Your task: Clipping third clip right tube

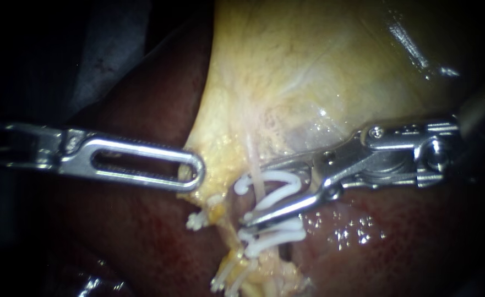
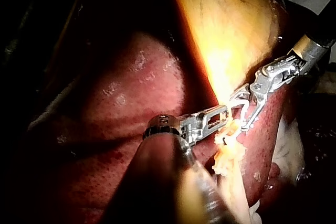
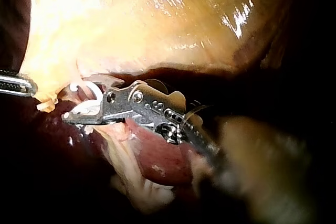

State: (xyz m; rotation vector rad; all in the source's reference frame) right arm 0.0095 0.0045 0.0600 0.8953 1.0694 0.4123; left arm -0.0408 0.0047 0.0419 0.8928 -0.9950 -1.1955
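Observation:
My right instrument comes in from the right with a white clip held open between its two jaws. That clip straddles the pale right tube, just above two white clips that sit shut on the same tube. The right wrist view shows the same instrument and clip. My left instrument has slotted jaws, shut on the yellow lower edge of the gallbladder. In the left wrist view my left instrument lies just short of the right instrument.
Dark red liver lies below and to the left of the gallbladder. More white clips sit on the left tube, and several clip ends show lower down. Wet liver lies under the right instrument's shaft.

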